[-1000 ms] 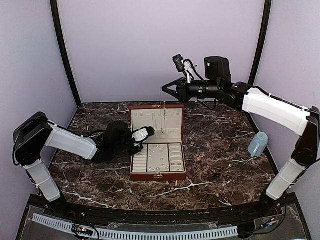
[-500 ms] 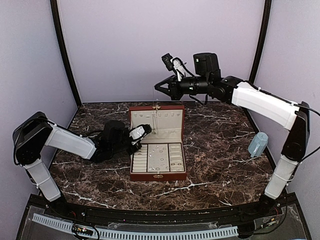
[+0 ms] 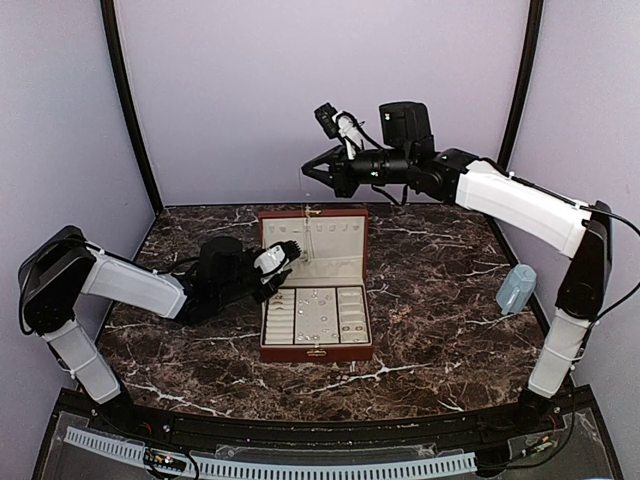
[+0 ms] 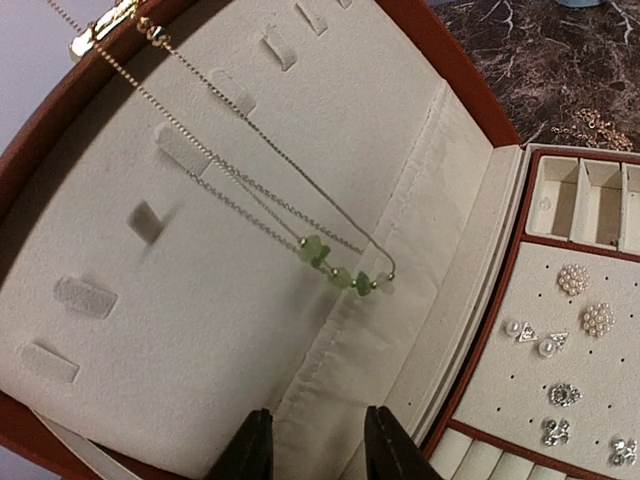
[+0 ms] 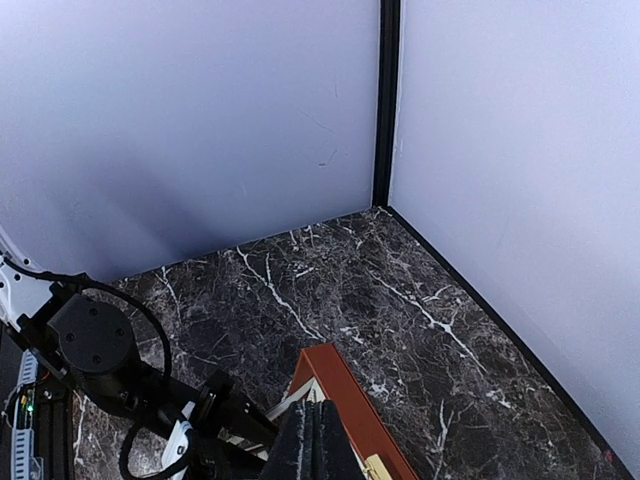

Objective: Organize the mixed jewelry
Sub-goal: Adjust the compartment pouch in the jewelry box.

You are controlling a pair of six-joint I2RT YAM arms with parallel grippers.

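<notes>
Mixed jewelry [image 4: 573, 279]: beaded necklace [image 4: 340, 272] dangles from pinched right tool [image 3: 306, 172], its top cut off; left tool [image 4: 318, 445] slightly parted.

A reddish-brown box [image 3: 316, 352] stands open on the dark marble table [image 3: 440, 340], lid upright; a pale blue container [image 3: 516, 288] sits far right.

Overhead view: bright, even, diffuse from above; pale violet cast on walls [image 3: 300, 90]; soft sheen on marble table [image 3: 440, 300]; slightly grainy.
Left wrist view: warmer; dark shadow band across top left of box lid [image 4: 200, 250], rim bowed by wide lens; necklace [image 4: 340, 272] sharp, thin shadow beside chain; left gripper [image 4: 318, 455] near-black, blurred at bottom edge.
Right wrist view: bright, flat; right gripper [image 5: 312, 445] dark, out of focus.
</notes>
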